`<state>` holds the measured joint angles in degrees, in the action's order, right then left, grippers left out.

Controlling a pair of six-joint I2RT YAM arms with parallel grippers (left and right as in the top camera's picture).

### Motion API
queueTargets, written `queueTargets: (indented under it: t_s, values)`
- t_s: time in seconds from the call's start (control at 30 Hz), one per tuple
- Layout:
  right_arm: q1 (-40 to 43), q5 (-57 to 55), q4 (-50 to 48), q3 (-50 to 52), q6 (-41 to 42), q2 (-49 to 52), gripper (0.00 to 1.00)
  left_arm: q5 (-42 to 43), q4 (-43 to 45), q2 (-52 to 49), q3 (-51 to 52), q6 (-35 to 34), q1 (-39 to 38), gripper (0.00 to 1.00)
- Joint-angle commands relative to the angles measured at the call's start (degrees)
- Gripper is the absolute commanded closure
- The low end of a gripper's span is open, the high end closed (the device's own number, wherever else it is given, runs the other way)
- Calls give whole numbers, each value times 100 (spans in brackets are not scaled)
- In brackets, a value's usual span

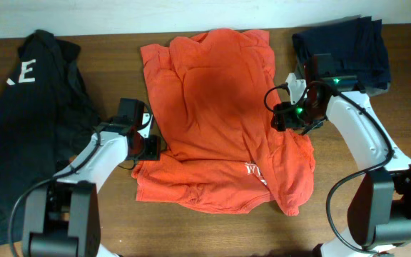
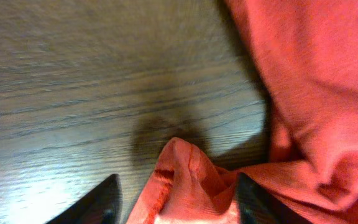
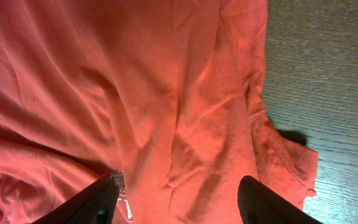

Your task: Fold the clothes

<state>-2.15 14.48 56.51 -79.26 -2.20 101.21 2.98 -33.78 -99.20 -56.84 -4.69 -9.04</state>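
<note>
- Nearest edge: the two arm bases, left [image 1: 56, 218] and right [image 1: 391, 210], sit at the front of the desk [image 1: 212, 232].
- The desk is brown wood with a fine grain running side to side. In the left wrist view, glare pales its bare part.
- T-shirt [image 1: 212, 107]: orange-red, spread flat but rumpled at the middle of the desk. Its lower hem lies toward the bases and its right lower corner is folded over in a loose flap.
- White lettering [image 1: 255, 171] shows near that flap, partly hidden by the fold and not legible.
- Left fingers [image 2: 107, 202]: wide apart at the shirt's left edge. A raised bunch of hem sits between them and casts a shadow on the wood. Cannot tell whether they press it.
- Right fingers [image 3: 98, 199]: wide apart over the shirt's right side, near a sleeve edge, holding nothing.
- Left side: a black garment [image 1: 27, 121] with a white letter, heaped, well apart from the shirt.
- Far right: a navy garment [image 1: 348, 46], folded, just beside the shirt's far corner.
- Farthest: a pale strip [image 1: 120, 18] runs beyond the desk's back edge. Cannot tell whether it is wall or floor.
</note>
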Motion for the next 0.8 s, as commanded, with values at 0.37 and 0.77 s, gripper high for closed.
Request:
queueTargets:
  t_s: [0.37,0.77]
  values:
    - [20,33,-87,-13,-59,-59,33,210,-761,-398,-1226,-149,710,99]
    - [20,35,-164,-13,-57,-59,32,-299,-730,-400,-3215,44,2640,100]
